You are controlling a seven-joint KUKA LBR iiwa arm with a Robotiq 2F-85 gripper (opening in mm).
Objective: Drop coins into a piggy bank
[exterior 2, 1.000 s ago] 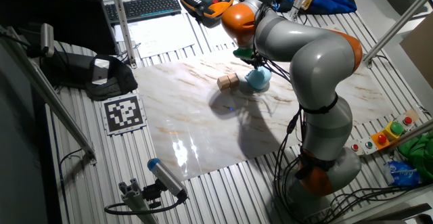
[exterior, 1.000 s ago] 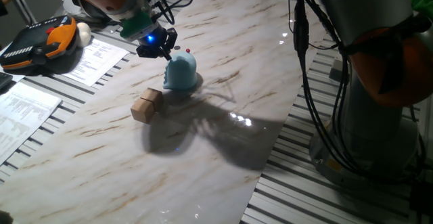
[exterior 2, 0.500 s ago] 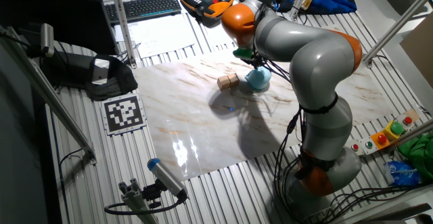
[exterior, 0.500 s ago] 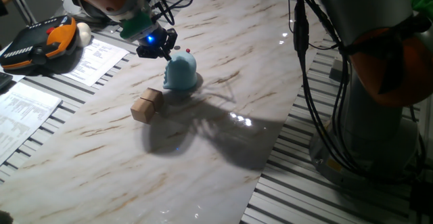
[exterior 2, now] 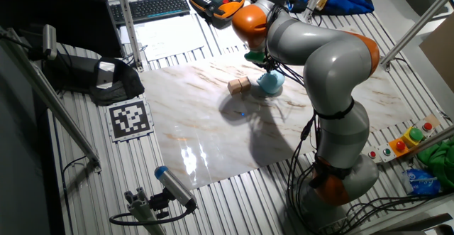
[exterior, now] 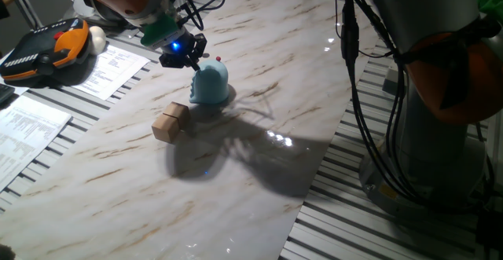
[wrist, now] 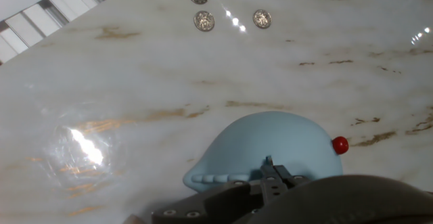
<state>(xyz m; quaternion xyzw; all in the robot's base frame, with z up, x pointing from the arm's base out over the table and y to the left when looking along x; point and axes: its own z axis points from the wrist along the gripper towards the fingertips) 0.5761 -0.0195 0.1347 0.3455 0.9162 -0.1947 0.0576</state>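
The light blue piggy bank (exterior: 209,84) stands on the marble tabletop (exterior: 259,158), with a small red knob (wrist: 339,145) on its side; it also shows in the other fixed view (exterior 2: 270,83) and the hand view (wrist: 270,143). My gripper (exterior: 189,56) hovers right at the bank's top, its lamp glowing blue. In the hand view the gripper (wrist: 273,175) has its tips pressed together over the dome, with a thin dark edge between them that looks like a coin held edge-on. Three coins (wrist: 203,21) lie flat on the table beyond the bank.
Two tan wooden cubes (exterior: 170,122) sit touching, just left of the bank. A black-and-orange teach pendant (exterior: 43,52) and papers (exterior: 110,67) lie off the far left. A marker tag (exterior 2: 129,118) and a keyboard (exterior 2: 150,8) lie beside the tabletop. The arm's base (exterior 2: 333,178) stands at the right edge.
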